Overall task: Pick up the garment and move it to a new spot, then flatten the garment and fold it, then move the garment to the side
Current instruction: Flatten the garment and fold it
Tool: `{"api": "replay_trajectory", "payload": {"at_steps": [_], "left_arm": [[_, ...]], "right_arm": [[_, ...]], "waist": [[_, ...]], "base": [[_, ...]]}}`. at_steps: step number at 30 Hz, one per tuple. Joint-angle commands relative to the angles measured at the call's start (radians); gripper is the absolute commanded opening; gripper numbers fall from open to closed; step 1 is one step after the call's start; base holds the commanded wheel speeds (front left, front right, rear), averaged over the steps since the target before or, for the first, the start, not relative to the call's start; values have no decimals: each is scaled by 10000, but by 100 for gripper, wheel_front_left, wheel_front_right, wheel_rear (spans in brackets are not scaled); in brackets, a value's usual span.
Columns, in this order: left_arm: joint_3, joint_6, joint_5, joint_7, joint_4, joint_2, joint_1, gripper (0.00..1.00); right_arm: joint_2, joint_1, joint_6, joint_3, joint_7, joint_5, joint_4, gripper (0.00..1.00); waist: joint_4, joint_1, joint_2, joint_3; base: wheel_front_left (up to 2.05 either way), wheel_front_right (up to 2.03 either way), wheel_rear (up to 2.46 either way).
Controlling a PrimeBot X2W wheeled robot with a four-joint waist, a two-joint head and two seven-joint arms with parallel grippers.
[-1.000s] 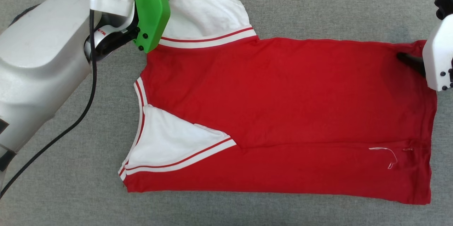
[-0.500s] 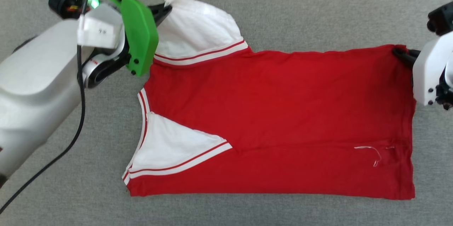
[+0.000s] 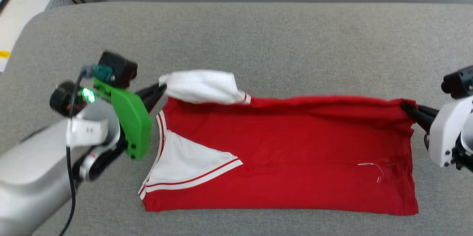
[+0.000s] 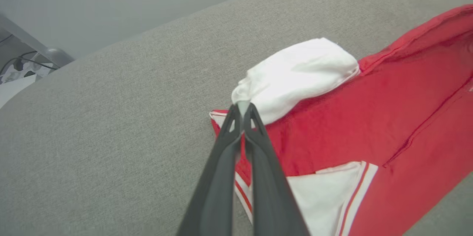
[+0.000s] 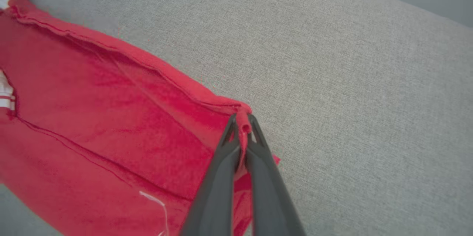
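The garment (image 3: 281, 162) lies spread on the grey tabletop (image 3: 258, 36), near long edge already folded in. The left hand (image 3: 160, 90) pinches its far white sleeve and the right hand (image 3: 406, 108) its far hem corner, lifting that edge; the far fold and the move aside seemingly remain

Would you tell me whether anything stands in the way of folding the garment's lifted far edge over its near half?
Nothing visible does: the left gripper and right gripper pinch that edge, and nothing lies on the garment.
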Motion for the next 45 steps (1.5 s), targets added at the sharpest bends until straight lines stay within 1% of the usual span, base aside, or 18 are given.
{"api": "replay_trajectory", "payload": {"at_steps": [1, 6, 10, 14, 19, 22, 23, 24, 25, 29, 32, 36, 38, 40, 42, 43, 44, 45], "left_arm": [[-38, 189, -142, -151, -220, 125, 456, 0], [-135, 762, -526, -741, -876, 543, 1746, 0], [-184, 1124, -947, -1244, -1170, 708, 2748, 0], [-307, 1273, -1186, -1560, -1073, 765, 3546, 0], [-398, 1133, -1391, -1753, -679, 437, 4030, 0], [-460, 1073, -1277, -1819, -267, 207, 4116, 0], [-473, 1067, -1231, -1839, -149, 144, 4117, 11], [-489, 1106, -1134, -1868, -9, 79, 4101, 89], [-492, 1133, -1061, -1938, 74, 18, 4092, 100], [-351, 1358, -810, -2657, 310, -213, 4185, 100], [-151, 1695, -555, -3223, 398, -335, 4264, 100], [474, 2295, -144, -3637, 306, -434, 4431, 100], [1045, 2730, 278, -3700, 195, -564, 4538, 100], [1959, 3096, 1059, -3710, 2, -894, 4788, 100], [2656, 3297, 1673, -3712, -120, -1174, 5130, 100], [3172, 3401, 2133, -3713, -198, -1381, 5404, 100], [3407, 3426, 2364, -3714, -232, -1480, 5540, 100], [3884, 3461, 2815, -3714, -305, -1684, 5802, 100]], "right_arm": [[-69, 343, -9, -92, -141, 121, -93, 0], [-202, 1538, -9, -397, -504, 135, -589, 0], [-246, 2470, -9, -738, -722, 70, -907, 0], [-133, 3324, -9, -1059, -761, 39, -1159, 0], [242, 4049, -9, -1426, -674, -64, -1161, 0], [595, 4297, -9, -1573, -528, -70, -1010, 0], [666, 4322, -9, -1625, -528, -103, -953, 28], [721, 4345, -9, -1679, -526, -178, -900, 75], [767, 4360, -9, -1727, -537, -215, -887, 100], [938, 4466, -9, -2202, -708, -33, -1099, 100], [905, 4603, -9, -2756, -776, 373, -1510, 100], [526, 4800, -9, -3625, -583, 730, -2049, 100], [431, 4897, -9, -4054, -326, 1015, -2128, 100], [426, 5020, -9, -4491, 207, 1663, -2027, 100], [346, 5099, -9, -4742, 741, 2118, -1863, 100], [329, 5128, -9, -4893, 1091, 2408, -1716, 100], [328, 5138, -9, -4956, 1257, 2537, -1633, 100], [329, 5159, -9, -5040, 1581, 2764, -1463, 100]], "waist": [[129, 1, 0, -447], [162, 1, 0, -758], [146, 1, 0, -858], [107, 1, 0, -844], [101, 1, 0, -697], [82, 1, 0, -590], [80, 1, 0, -576], [76, 1, 0, -568], [74, 1, 0, -573], [65, 1, 0, -736], [84, 1, 0, -892], [125, 1, 0, -998], [169, 1, 0, -988], [253, 1, 0, -933], [315, 1, 0, -867], [362, 1, 0, -816], [390, 1, 0, -787], [450, 1, 0, -719]], "base": [[0, 0, 0], [0, 0, 0], [0, 0, 0], [0, 0, 0], [0, 0, 0], [0, 0, 0], [0, 0, 0], [0, 0, 0], [0, 0, 0], [0, 0, 0], [0, 0, 0], [0, 0, 0], [0, 0, 0], [0, 0, 0], [0, 0, 0], [0, 0, 0], [0, 0, 0], [0, 0, 0]]}}
